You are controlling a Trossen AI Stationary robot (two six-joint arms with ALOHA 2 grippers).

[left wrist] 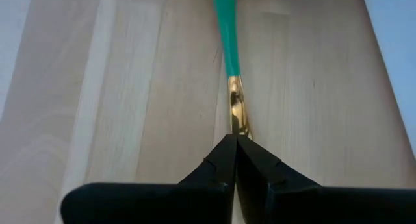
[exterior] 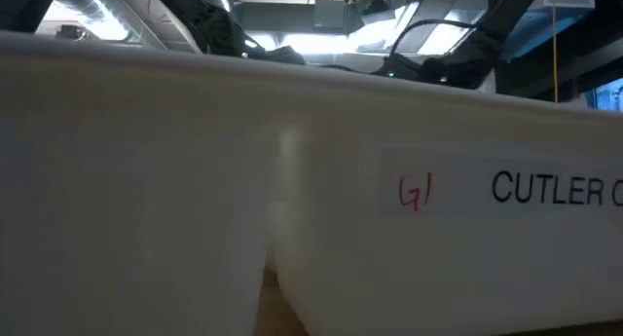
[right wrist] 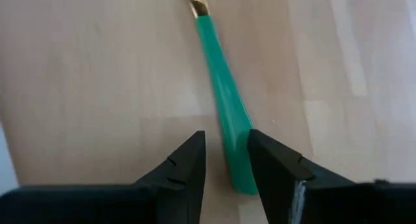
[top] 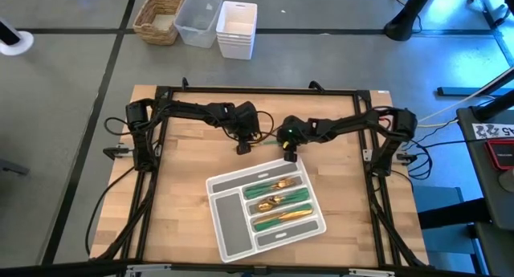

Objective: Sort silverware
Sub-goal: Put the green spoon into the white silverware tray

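One piece of silverware (left wrist: 229, 49), with a slim green handle and a gold metal neck, is stretched between my two grippers over the wooden table, behind the grey tray (top: 227, 215). My left gripper (left wrist: 234, 141) is shut on its gold end, and the head is hidden in the fingers. My right gripper (right wrist: 226, 146) is open, its fingers on either side of the green handle's free end (right wrist: 239, 165). In the high view my left gripper (top: 243, 147) and my right gripper (top: 288, 155) face each other. More silverware (top: 279, 203) lies in the tray's compartments. My left gripper pinches the piece's gold metal end (left wrist: 238, 123) between its two shut fingertips, the fingers slanting down and lying along the piece. The green handle sticks straight out beyond the fingers toward the right arm. My right gripper has the handle's end close by one finger (right wrist: 273, 165); I cannot tell whether they touch.
The grey tray lies slanted on the near middle of the table, and its wall (exterior: 195, 180) fills the low view. Beyond the table's far edge stand a wicker basket (top: 159, 18), a clear bin (top: 198, 18) and a white bin (top: 236, 28).
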